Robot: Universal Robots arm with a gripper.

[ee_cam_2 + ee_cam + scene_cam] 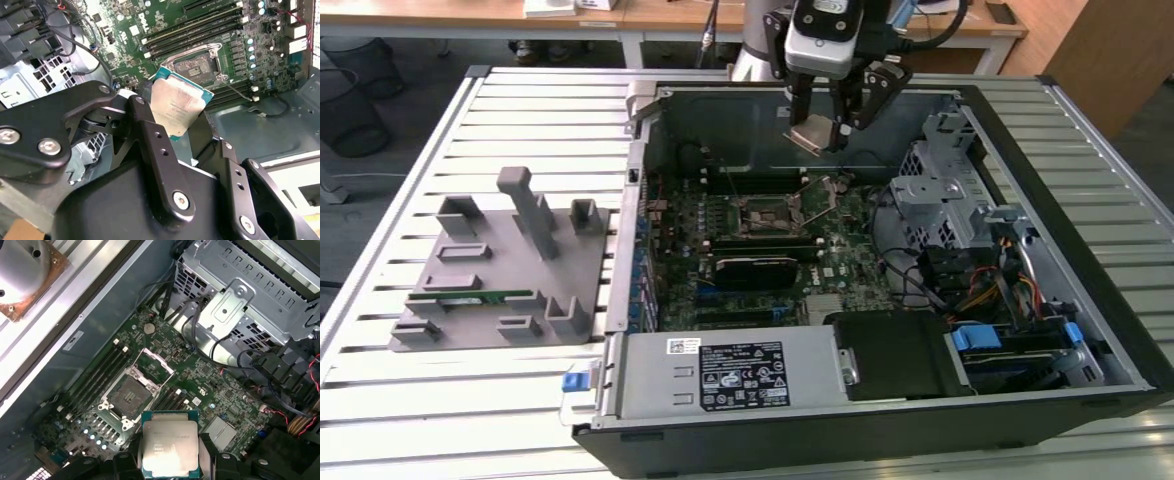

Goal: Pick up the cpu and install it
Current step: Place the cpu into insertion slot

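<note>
My gripper (834, 120) hangs over the far part of the open computer case (1107, 330), shut on the cpu (811, 133). The cpu (177, 107) is a flat square chip with a silvery top and a thin teal edge, pinched between the black fingers (150, 135) in both wrist views. It is held in the air, tilted, above the motherboard (854, 235). The open cpu socket (771, 212) with its metal frame lies below it and nearer the case's middle. In the first wrist view the cpu (169, 442) shows beside the socket (131, 397).
A grey fixture tray (500, 265) holding a green memory stick (474, 297) sits at the exterior view's left of the case. Inside the case are a drive cage (947, 185), cables (981, 290), a black heatsink block (754, 270) and the power supply (734, 370).
</note>
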